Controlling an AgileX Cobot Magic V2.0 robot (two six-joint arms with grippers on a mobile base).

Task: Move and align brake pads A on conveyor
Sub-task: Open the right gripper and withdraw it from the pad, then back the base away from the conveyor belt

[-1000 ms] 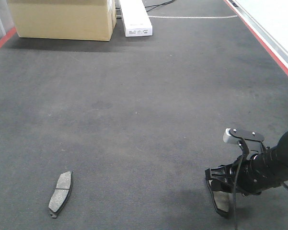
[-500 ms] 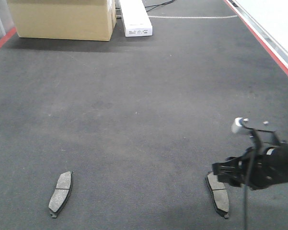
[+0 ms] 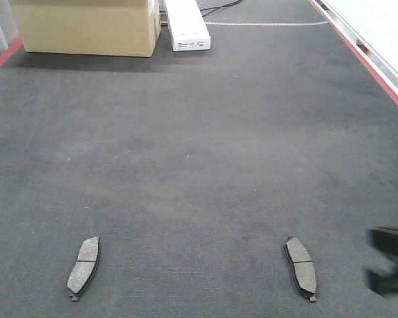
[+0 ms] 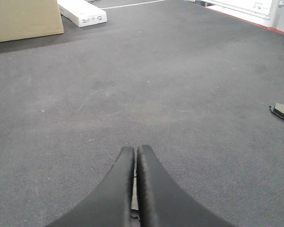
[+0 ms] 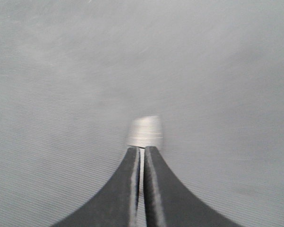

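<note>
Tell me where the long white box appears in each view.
Front view: the white box is at top centre, just right of the cardboard box.
Left wrist view: the white box is top left, right of the cardboard box.
Right wrist view: not in it.
Shared landmark: the cardboard box.

legible text: none | white box [image 3: 187,23]: faint grey print on its near end face, too small to read | same box, left wrist view: dark label lines, illegible | white housing [image 4: 255,5] far right: small sticker, unreadable
</note>
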